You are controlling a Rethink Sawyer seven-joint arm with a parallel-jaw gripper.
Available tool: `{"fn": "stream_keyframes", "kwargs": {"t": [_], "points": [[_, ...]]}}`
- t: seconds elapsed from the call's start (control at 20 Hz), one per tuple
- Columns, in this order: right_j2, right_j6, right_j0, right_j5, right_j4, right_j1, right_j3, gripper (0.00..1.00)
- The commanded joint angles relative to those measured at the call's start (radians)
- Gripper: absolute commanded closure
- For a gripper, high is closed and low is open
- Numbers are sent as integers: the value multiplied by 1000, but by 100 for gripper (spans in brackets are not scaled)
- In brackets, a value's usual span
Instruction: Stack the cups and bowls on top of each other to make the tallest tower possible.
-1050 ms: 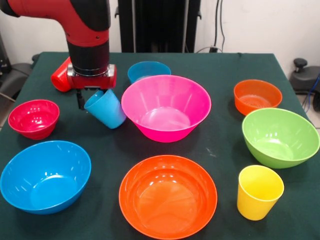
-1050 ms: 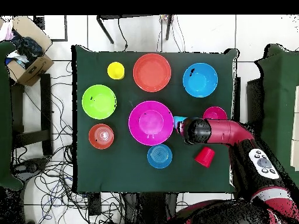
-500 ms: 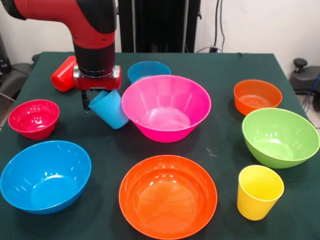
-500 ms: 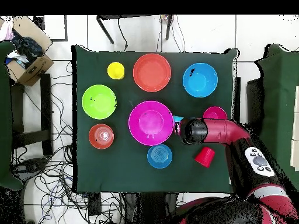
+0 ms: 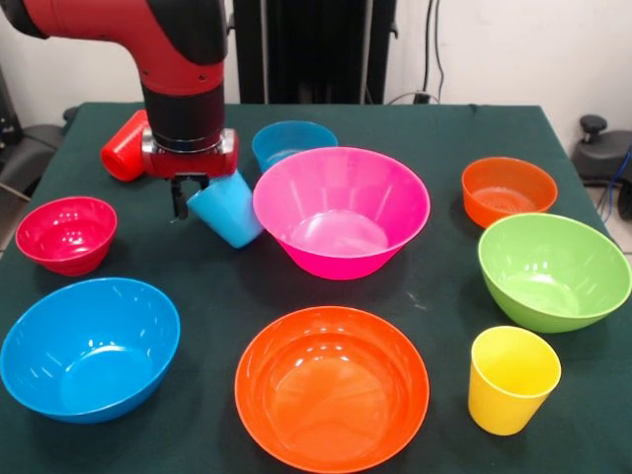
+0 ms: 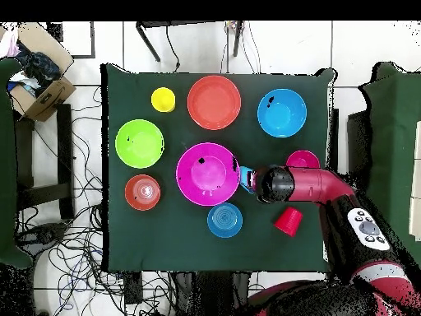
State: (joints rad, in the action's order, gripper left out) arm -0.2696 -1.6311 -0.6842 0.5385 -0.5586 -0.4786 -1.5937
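Observation:
My gripper (image 5: 201,197) is open at the rim of the light blue cup (image 5: 229,209), which is tilted and presses against the left side of the large pink bowl (image 5: 341,259). From overhead, a sliver of the cup (image 6: 246,179) shows between the arm and the pink bowl (image 6: 207,174). A red cup (image 5: 123,146) lies on its side behind the arm. The yellow cup (image 5: 512,380) stands upright at the front right. Around the pink bowl sit a small blue bowl (image 5: 293,138), a small red bowl (image 5: 66,232), a small orange bowl (image 5: 509,190) and large green (image 5: 553,272), orange (image 5: 331,387) and blue (image 5: 89,348) bowls.
All the pieces rest on a dark green table (image 5: 434,128). Beside the table, the overhead view shows a cardboard box (image 6: 37,82) and loose cables (image 6: 82,230) on the floor.
The gripper has pushed the light blue cup sideways into the large pink bowl, and the bowl has slid a short way across the table away from the arm.

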Motion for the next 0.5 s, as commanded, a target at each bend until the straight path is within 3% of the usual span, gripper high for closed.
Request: {"fn": "stream_keyframes", "kwargs": {"t": [0.05, 0.5], "points": [[-116, 47, -13, -67, -16, 4, -39, 100], [-110, 37, 1, 0, 0, -60, -60, 100]]}}
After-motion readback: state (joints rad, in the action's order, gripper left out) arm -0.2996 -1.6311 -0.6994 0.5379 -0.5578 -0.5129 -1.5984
